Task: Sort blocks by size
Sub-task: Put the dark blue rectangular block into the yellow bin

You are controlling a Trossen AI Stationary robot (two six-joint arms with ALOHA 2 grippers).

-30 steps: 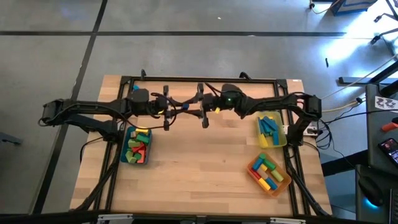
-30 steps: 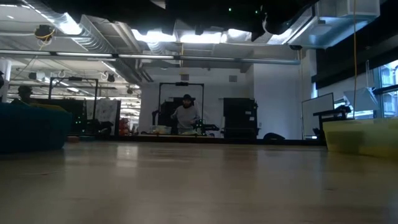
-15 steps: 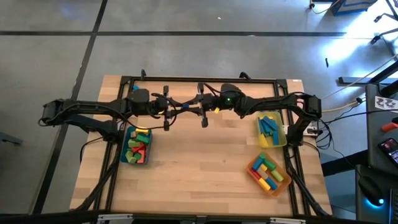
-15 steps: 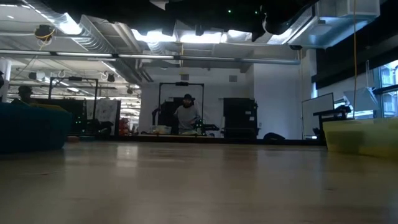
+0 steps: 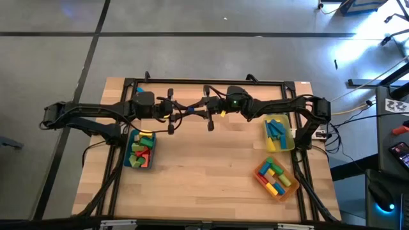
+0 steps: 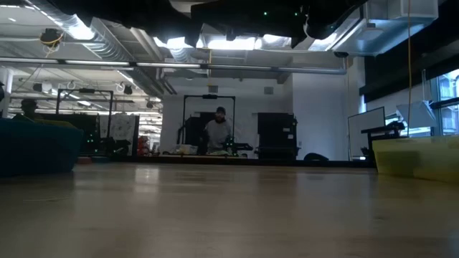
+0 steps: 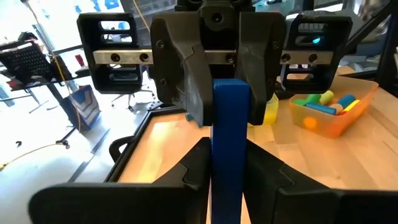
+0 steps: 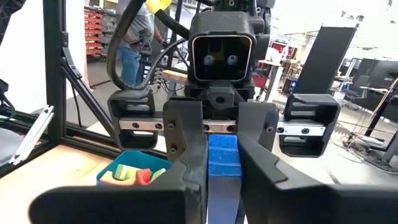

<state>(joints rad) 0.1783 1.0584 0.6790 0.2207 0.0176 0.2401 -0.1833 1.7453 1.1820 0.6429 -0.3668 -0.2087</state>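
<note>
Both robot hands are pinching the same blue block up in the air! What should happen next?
Probably the left gripper should let go. Both it and the right gripper are clamped on the blue block in mid-air above the table's back half, so the handover looks made. The right arm could then carry it to a tray.

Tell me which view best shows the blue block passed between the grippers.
Left wrist view: the blue block stands tall, clamped by both grippers. Right wrist view shows only its end; the high view barely shows it; the low view misses it.
</note>
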